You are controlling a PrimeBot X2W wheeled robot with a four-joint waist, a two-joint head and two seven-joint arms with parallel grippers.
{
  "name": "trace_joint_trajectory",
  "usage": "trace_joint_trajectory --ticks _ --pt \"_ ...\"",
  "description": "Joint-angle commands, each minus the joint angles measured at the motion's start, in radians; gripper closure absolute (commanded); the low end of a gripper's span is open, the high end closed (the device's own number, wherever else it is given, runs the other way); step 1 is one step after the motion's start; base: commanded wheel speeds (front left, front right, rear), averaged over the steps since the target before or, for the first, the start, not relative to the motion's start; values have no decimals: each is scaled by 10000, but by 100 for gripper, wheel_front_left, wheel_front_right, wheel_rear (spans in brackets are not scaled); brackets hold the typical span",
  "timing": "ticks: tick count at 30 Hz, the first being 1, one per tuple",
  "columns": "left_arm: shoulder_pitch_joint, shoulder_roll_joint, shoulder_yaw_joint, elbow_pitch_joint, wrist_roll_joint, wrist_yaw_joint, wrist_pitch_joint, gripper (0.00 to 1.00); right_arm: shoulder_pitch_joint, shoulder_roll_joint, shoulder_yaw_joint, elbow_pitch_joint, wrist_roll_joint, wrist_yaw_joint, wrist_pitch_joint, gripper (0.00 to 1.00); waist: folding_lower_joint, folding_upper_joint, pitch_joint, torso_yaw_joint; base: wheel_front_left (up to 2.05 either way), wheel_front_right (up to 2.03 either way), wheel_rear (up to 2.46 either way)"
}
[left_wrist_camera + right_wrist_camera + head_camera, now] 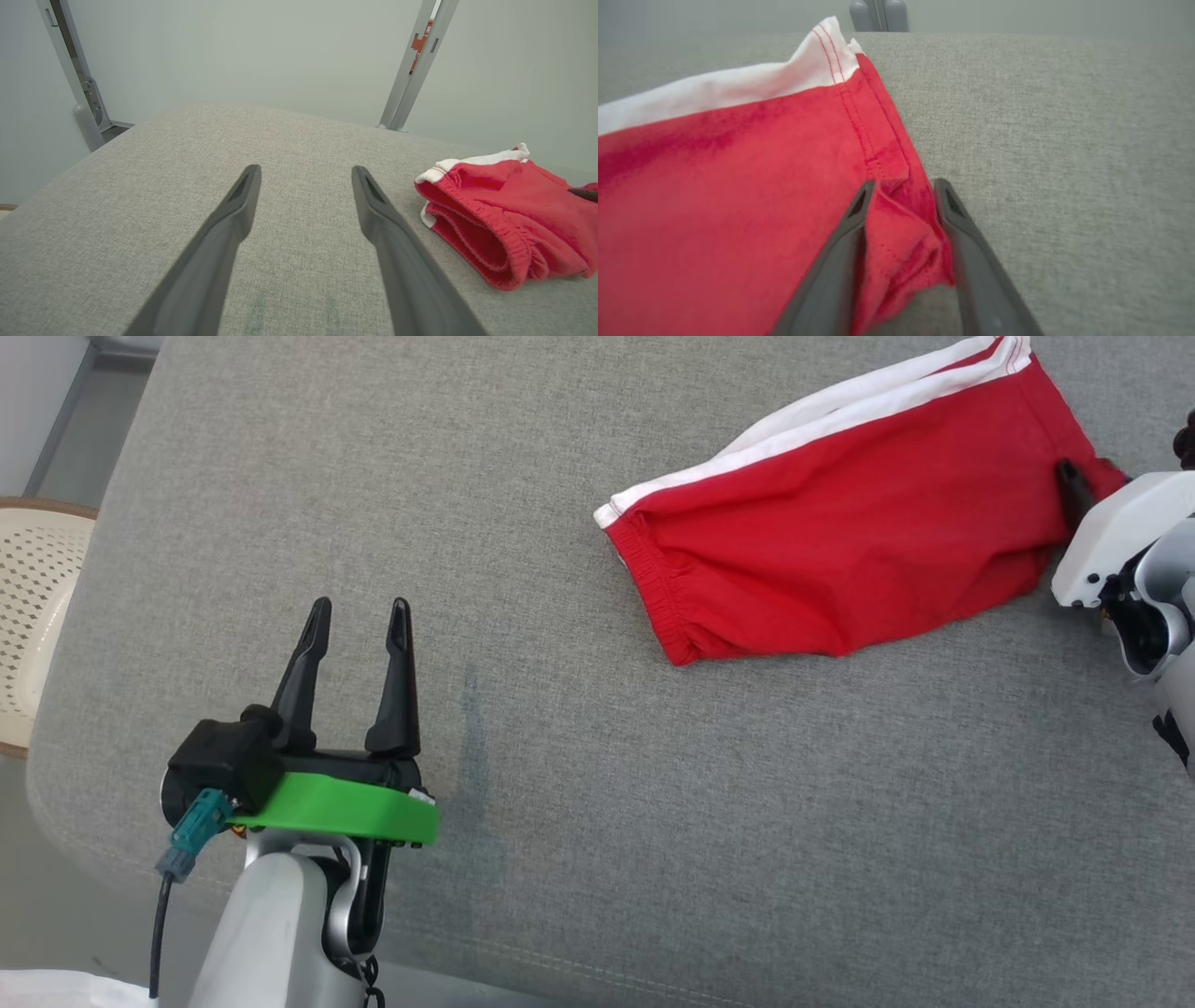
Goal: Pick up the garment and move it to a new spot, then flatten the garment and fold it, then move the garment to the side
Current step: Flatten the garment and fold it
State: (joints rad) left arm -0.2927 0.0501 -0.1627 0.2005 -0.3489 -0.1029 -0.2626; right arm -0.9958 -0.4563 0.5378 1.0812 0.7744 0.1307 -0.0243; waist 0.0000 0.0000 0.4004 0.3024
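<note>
Dark tapered fingers of the right gripper pinch a bunched hem corner of the red shorts. They are soft cloth with white side stripes and a gathered waistband, and they lie on the grey woven cushion. Well apart, the left gripper hovers with its jaws spread and empty. A perforated cream seat stands beside the cushion.

A grey cushion lies under even light; a pale wall rises behind, with metal posts. A cream perforated chair stands left.

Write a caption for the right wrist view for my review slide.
Right claw straddling a bunched hem corner of white-striped red shorts lying on a grey fabric cushion; grip not clearly closed.
</note>
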Motion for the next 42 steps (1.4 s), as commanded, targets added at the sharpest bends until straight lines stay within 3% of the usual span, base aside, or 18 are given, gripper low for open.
trace_joint_trajectory --ticks 1,8,17,25,33,42 --pt "184 14 69 -51 193 -23 -19 0 217 17 91 -56 112 -3 -44 100 0 0 -37 -72 0 0 0" --pt "489 20 355 -59 552 -91 -20 0 723 111 290 -640 801 -5 -950 100 0 0 -678 -649 0 0 0" --pt "1051 20 862 -5 971 -166 -20 0 2259 -536 340 -1666 1997 -5 -1846 100 0 0 -1534 -1553 0 0 0" --pt "1307 20 1077 -12 1124 -211 -20 0 3710 -883 -232 -2030 2955 -5 -2265 100 0 0 -1917 -1792 0 0 0" --pt "1385 20 1126 47 1217 -251 -20 0 3453 -671 -358 -1908 2632 -5 -2381 100 0 0 -2098 -1811 0 0 0" --pt "1576 20 1128 18 1184 -256 -20 0 2720 -31 -41 -3060 1765 -3 -2407 100 0 0 -2352 -1603 0 0 0"
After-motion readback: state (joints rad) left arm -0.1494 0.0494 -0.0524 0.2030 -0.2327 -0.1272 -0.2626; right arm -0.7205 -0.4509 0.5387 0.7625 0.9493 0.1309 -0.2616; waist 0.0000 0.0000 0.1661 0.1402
